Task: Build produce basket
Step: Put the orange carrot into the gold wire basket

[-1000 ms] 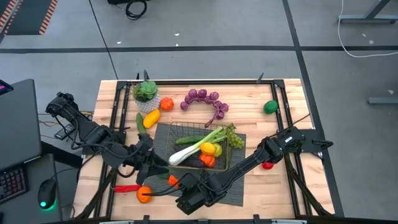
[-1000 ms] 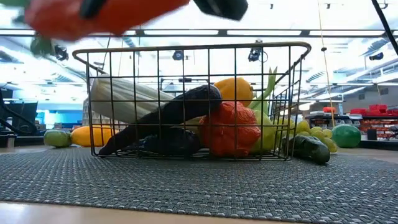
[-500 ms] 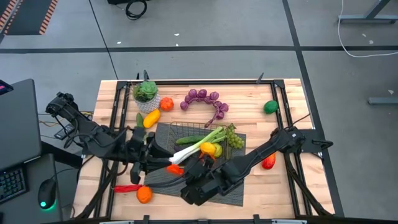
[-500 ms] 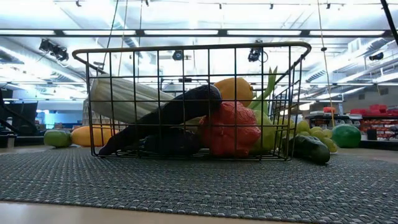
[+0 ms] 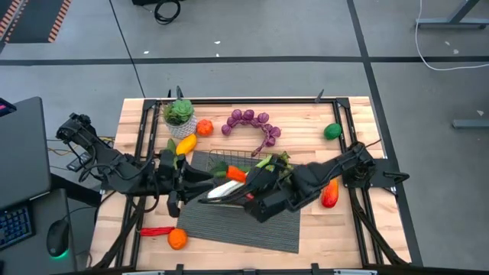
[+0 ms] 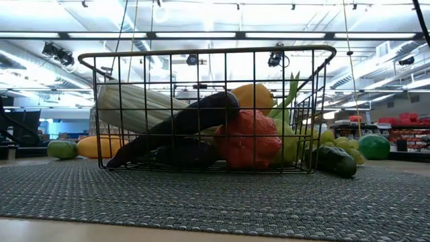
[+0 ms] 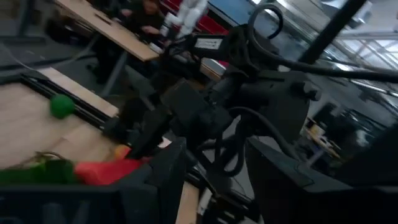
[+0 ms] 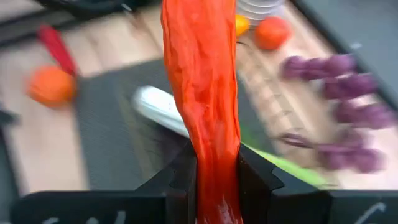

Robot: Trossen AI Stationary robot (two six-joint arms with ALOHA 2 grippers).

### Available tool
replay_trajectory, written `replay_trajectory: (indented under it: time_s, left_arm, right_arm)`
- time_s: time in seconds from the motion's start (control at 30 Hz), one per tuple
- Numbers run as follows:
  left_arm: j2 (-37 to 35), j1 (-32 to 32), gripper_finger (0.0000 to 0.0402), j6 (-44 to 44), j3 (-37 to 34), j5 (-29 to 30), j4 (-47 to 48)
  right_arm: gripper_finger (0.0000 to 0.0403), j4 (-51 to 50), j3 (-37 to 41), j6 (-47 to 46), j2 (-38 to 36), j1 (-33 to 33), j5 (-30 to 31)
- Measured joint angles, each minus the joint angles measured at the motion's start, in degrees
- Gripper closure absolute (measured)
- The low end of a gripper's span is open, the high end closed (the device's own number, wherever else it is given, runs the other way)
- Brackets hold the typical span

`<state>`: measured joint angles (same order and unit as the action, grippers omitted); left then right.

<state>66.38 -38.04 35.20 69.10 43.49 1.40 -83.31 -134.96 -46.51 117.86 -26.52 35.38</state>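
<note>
Orange carrot — clamped in right gripper above the basket | basket mid-table on dark mat | left gripper at basket's left side — grip unclear

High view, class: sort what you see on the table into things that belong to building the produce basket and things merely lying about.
Belongs to the job:
- basket
- carrot, gripped by the right gripper over the basket
- leek, in the basket
- string of purple onions, green apple, orange, on the table

Lying about:
- potted succulent
- dark mat
- left gripper, waiting by the basket
</note>
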Motion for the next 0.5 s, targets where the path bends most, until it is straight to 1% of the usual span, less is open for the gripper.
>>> replay_trajectory:
  time_s: [0.1,0.17,0.33,0.5]
  left_arm:
    - [0.0,0.0,0.023,-0.4,0.0,3.0,-0.3]
    - [0.0,0.0,0.023,-0.5,0.0,4.3,-0.3]
    - [0.0,0.0,0.023,-1.3,0.0,5.7,-0.6]
    - [-1.6,0.0,0.023,-2.1,0.0,8.0,-0.9]
  right_arm:
    - [0.0316,-4.7,0.0,5.6,-0.4,1.4,2.2]
    - [0.0316,-6.7,0.0,8.4,-0.3,2.4,2.4]
    - [0.0316,-6.3,1.4,12.5,-0.2,4.4,-2.0]
    - [0.0316,-4.9,5.1,15.7,-0.1,4.9,-5.7]
